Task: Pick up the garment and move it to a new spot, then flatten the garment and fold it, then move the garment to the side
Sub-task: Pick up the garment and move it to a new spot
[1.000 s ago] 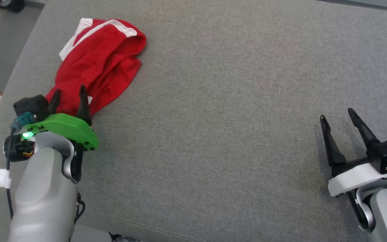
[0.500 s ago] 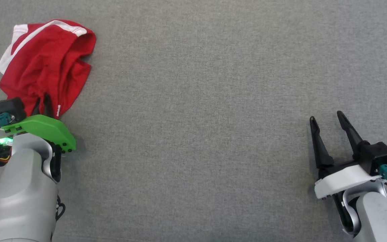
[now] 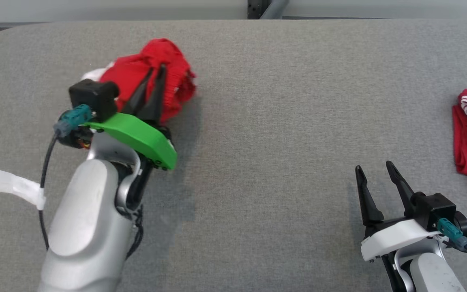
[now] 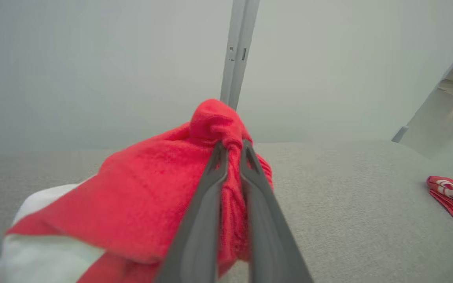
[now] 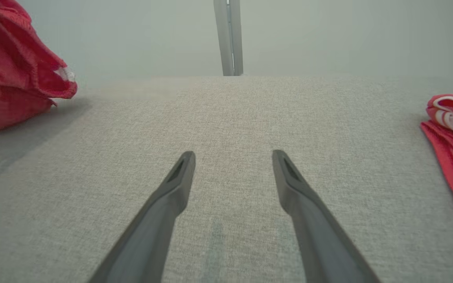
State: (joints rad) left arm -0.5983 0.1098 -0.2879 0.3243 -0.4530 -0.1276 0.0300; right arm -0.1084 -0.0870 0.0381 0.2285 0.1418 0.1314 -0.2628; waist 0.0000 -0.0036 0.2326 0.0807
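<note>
My L gripper (image 3: 156,69) is clamped on the red garment (image 3: 172,54), which is bunched round its fingertips twd the table's (image 3: 282,81) far-left corner. R gripper (image 3: 373,166) is spread wide, holding nothing.

The red garment (image 3: 176,81), white trim showing at its left edge, is hanging in a crumpled, bunched wad. A fold of it is sitting pinched between the closed fingers of the left claw (image 3: 157,69), over the far left part of the grey desk (image 3: 278,121).
</note>
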